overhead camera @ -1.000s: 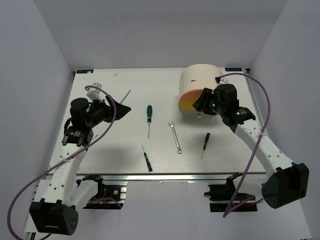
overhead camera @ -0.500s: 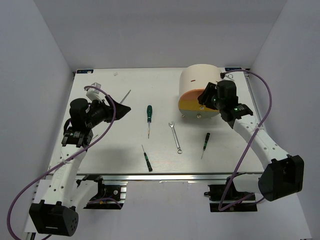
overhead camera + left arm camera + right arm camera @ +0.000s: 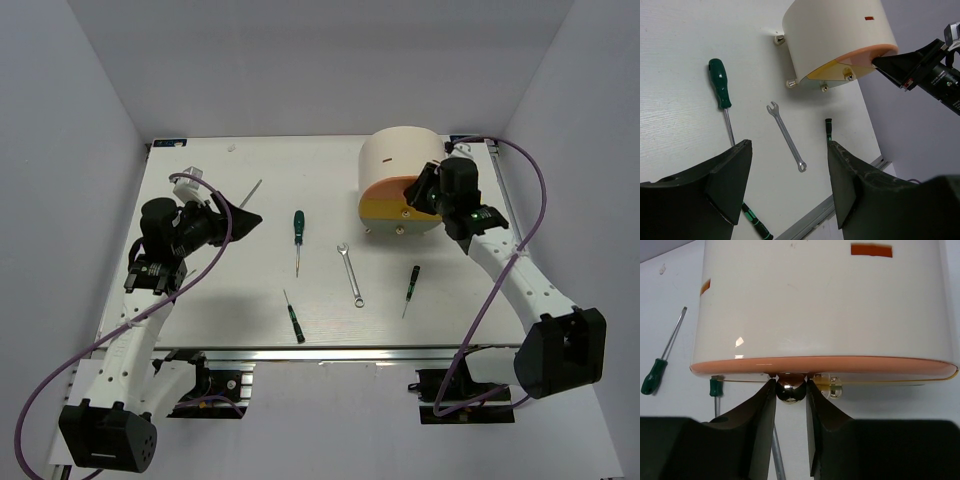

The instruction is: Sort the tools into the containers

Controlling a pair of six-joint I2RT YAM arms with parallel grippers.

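The pale beige drum box [image 3: 398, 158] stands at the back right, its orange drawer front [image 3: 382, 207] facing forward. My right gripper [image 3: 414, 196] is shut on the drawer front's round metal knob [image 3: 791, 391], with a finger on each side of it. My left gripper [image 3: 246, 218] is open and empty over the left of the table. One green-handled screwdriver [image 3: 298, 226] lies at the centre, one [image 3: 293, 318] near the front and one [image 3: 412, 281] at the right. The thin shaft of another [image 3: 255, 188] shows behind the left gripper. The silver wrench [image 3: 350, 273] lies between them.
The metal rail [image 3: 350, 349] runs along the table's front edge. White walls close in the left, right and back. The box's small metal feet [image 3: 790, 83] rest on the table. Purple cables loop off both arms.
My right gripper has moved back and right, up to the drawer front, and now grips its knob. The left arm and the tools have not moved.
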